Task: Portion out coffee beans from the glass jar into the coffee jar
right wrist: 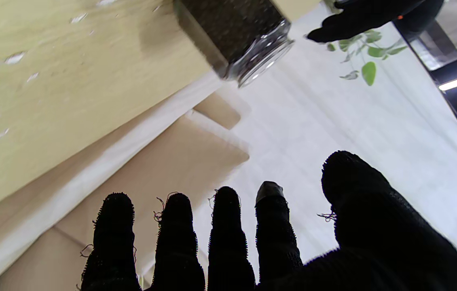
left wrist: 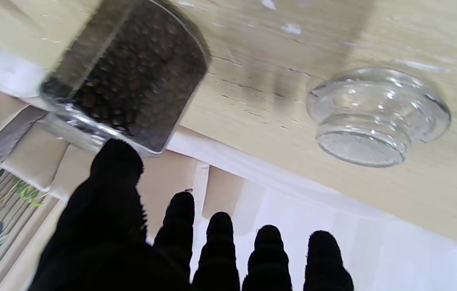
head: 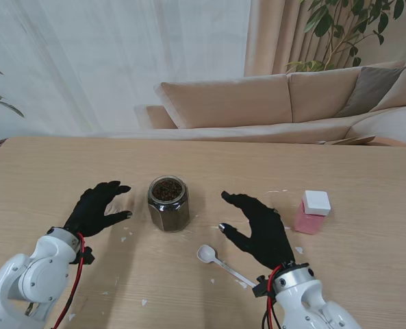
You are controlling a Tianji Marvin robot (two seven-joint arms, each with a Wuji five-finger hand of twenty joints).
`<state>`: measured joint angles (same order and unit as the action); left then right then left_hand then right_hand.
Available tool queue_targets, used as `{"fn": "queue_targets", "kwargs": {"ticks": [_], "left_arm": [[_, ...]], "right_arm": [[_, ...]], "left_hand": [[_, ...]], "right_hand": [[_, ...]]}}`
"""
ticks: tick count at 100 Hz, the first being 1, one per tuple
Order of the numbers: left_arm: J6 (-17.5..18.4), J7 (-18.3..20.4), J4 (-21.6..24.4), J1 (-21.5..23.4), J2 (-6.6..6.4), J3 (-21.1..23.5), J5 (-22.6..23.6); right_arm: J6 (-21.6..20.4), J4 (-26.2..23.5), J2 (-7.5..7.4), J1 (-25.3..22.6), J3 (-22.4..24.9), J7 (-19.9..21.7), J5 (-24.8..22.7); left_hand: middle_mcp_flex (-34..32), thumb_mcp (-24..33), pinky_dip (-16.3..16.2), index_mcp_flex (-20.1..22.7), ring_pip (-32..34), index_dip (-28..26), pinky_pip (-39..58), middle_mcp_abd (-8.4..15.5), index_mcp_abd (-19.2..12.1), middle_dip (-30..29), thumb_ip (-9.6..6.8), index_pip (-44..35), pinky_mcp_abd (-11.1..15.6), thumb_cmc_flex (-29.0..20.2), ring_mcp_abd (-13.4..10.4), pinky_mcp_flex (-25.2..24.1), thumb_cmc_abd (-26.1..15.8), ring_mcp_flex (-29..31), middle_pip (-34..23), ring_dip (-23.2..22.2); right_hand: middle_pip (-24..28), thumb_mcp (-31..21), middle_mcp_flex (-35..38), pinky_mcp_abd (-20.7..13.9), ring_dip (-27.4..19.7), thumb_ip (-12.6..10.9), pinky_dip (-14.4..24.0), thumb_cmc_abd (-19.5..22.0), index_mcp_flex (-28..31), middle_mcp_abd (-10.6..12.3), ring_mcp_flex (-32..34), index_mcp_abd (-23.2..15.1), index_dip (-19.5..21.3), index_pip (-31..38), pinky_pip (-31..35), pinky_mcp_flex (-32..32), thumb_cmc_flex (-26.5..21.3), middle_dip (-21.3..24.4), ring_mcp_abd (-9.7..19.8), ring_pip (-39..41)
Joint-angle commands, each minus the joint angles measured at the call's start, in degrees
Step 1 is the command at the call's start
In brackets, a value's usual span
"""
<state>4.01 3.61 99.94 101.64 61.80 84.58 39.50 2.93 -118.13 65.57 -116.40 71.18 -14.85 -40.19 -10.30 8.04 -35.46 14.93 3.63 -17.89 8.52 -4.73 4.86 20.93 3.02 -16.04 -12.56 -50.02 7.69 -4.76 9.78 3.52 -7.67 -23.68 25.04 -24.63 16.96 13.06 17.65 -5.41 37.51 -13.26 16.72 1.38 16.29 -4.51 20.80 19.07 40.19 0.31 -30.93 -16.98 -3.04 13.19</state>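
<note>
- pale wood surface (head: 209, 161), sofa behind.
- both hands, left (head: 96, 209) and right (head: 261, 229), hold nothing, fingers wide.
- open jar (head: 168, 203) could tip if knocked.
- spoon (head: 220, 264) lies flat, easily fumbled.

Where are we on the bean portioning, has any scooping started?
Done: the glass jar is open, its lid lying on the table. In hand: nothing; left hand and right hand are open beside the jar. Left: picking up the white spoon, scooping, filling the pink container.

A light wooden worktop (head: 203, 157) is carrying a bean-filled glass jar (head: 168, 203), a white spoon (head: 220, 263), a pink white-capped coffee jar (head: 313, 212), a clear glass lid (left wrist: 378, 115) and scattered white flecks (head: 126, 237).
</note>
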Motion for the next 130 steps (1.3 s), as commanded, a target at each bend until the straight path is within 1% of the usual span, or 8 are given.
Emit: {"fn": "queue_targets", "kwargs": {"ticks": [1,13,30,43,79,82,105,130], "left_arm": [[1.22,0.94,1.21,1.98,0.29,0.61,-1.74],[5.27,1.97,2.73,4.9,0.42,2.41,-6.63],[10.94,1.58,4.23,9.04,0.67,4.18,-10.54],[13.98,3.78,6.25,12.59,0.62,5.49,-16.73],[18.47,2.25,5.92,16.05,0.79,3.99,-18.04],[18.57,1.97,5.64,16.03,0.81,3.66,-17.88],[19.13,1.66,3.93,15.63,0.73,1.97,-17.52],[21.67,1.92,3.67,16.41,0.6,2.2,-18.17]], "right_arm": [[0.89,-1.81,-0.48,-1.04,1.16,1.1,-0.62],[3.25,-4.56,-0.86,-2.74,4.03,3.27,-3.19],[6.77,-7.25,-1.27,-4.69,7.96,6.55,-6.32],[9.27,-8.54,-1.47,-5.88,10.86,8.56,-8.84],[14.22,-8.9,-2.19,-4.54,17.69,16.36,-13.86],[14.51,-8.63,-2.32,-4.13,18.14,17.39,-14.39],[15.92,-5.2,-3.18,-0.69,20.3,23.5,-17.17],[16.46,0.4,-3.73,3.94,20.01,25.86,-17.03]], "left_hand": [[1.05,-1.16,0.42,0.86,-0.65,0.74,-0.82,0.13,-1.39,-0.81,-1.94,1.88,0.68,-1.2,-0.49,-0.54,-3.57,-1.97,-0.52,0.58],[0.96,-3.25,1.54,0.39,-1.42,1.74,-1.57,0.41,-5.03,-2.06,-1.83,2.6,-0.01,-0.78,-0.42,-0.56,-3.83,-1.91,-0.32,1.83],[0.82,-6.07,4.26,0.98,-1.67,2.59,-3.14,-0.06,-4.48,-2.72,-1.64,2.52,-0.5,0.7,-0.24,-0.1,-4.61,-1.91,-0.49,3.38],[0.73,-7.07,6.54,1.42,-1.87,3.41,-4.07,-0.49,-3.93,-3.2,-1.68,2.82,-1.06,-0.3,0.07,-0.13,-4.85,-1.96,-0.9,4.39],[0.41,-7.08,8.62,2.96,-1.4,3.59,-4.74,-0.91,-2.7,-3.04,-1.84,2.38,0.07,-1.83,-0.31,0.1,-4.46,-2.01,-1.89,3.82],[0.49,-7.2,10.46,3.09,-1.63,3.8,-5.51,-0.9,-2.75,-3.12,-1.79,2.54,0.29,-2.01,-0.52,0.58,-4.48,-1.93,-2.05,4.02],[0.51,-7.09,11.34,3.11,-1.76,3.8,-5.51,-0.9,-2.83,-3.12,-1.87,2.45,0.64,-2.43,-0.92,0.55,-4.52,-1.92,-2.06,4.32],[0.22,-6.9,12.22,3.38,-1.55,3.83,-5.2,-1.07,-2.8,-3.17,-1.89,2.31,0.59,-2.77,-0.8,0.54,-4.44,-1.93,-2.54,4.16]], "right_hand": [[0.41,-0.63,1.6,0.39,0.97,0.34,0.6,-0.32,1.23,0.11,0.06,0.36,0.71,0.91,0.18,-0.14,-0.81,-0.38,-0.85,0.5],[0.31,-0.82,1.87,0.47,0.83,0.1,0.36,-0.3,1.18,0.15,-0.03,0.32,0.84,0.76,0.38,-0.27,-0.69,-0.49,-0.76,0.4],[0.05,-1.01,2.15,0.61,0.44,-0.13,-0.44,-0.43,1.33,0.35,-0.13,-0.19,1.08,0.57,-0.31,-1.57,-0.4,-0.41,-0.37,-0.04],[-0.53,-1.18,1.56,0.74,0.25,-0.25,-1.12,-0.56,1.66,0.61,-0.19,-0.44,1.32,0.6,-1.17,-2.27,-0.18,-0.21,-0.13,-0.38],[-0.64,-2.09,1.35,0.86,0.36,-0.92,-1.39,-0.86,1.84,0.73,-0.17,-0.86,1.92,0.67,-0.72,-1.45,-0.41,-0.36,-0.39,-0.17],[-0.63,-2.14,1.3,0.87,0.39,-1.01,-1.36,-0.81,1.71,0.74,-0.15,-0.87,1.96,0.63,-0.56,-1.34,-0.33,-0.39,-0.47,-0.09],[-0.83,-2.36,0.69,0.8,0.5,-1.45,-1.29,-0.54,1.77,0.86,-0.22,-1.68,2.44,0.83,0.58,-0.91,0.13,-0.3,-0.76,0.36],[-0.89,-2.23,-0.32,1.0,0.66,-1.44,-0.89,-0.55,0.85,0.9,0.13,-2.18,2.78,0.65,3.31,0.79,0.73,0.04,-1.66,1.26]]}}
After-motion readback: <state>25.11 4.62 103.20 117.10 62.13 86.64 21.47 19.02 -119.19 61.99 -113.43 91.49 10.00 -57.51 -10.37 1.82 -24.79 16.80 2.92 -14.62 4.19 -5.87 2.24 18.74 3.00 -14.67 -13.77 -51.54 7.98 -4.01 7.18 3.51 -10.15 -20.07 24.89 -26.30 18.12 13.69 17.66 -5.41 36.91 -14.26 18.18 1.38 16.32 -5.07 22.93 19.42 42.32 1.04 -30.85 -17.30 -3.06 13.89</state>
